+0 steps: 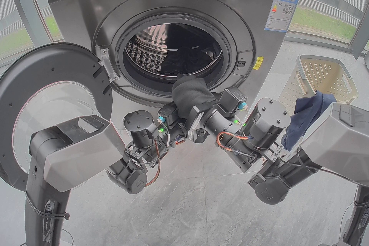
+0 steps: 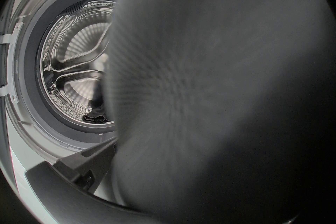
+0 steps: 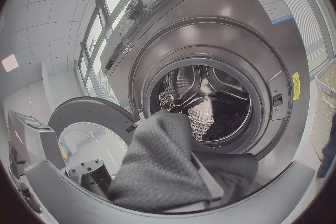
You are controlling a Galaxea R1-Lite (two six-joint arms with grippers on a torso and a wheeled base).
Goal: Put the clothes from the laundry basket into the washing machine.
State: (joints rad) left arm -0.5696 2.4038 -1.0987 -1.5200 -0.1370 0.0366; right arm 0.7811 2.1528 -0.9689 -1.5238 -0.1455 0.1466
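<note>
The grey washing machine [image 1: 246, 20] stands ahead with its round door [image 1: 42, 70] swung open to the left. A dark grey knit garment [image 1: 190, 91] is bunched at the lower lip of the drum opening, between my two wrists. It drapes over my right gripper [image 3: 206, 186], which is shut on it. The same garment [image 2: 217, 95] presses close against my left gripper [image 1: 180, 106] and hides most of it. More dark clothes [image 3: 224, 126] lie in the drum [image 1: 150, 50]. A beige laundry basket [image 1: 326, 73] stands at the right with a blue garment [image 1: 307, 114] hanging over its rim.
The open door takes up the left side, level with my left arm. Grey tiled floor [image 1: 200, 200] lies open in front of the machine. Windows run behind and to the right of it.
</note>
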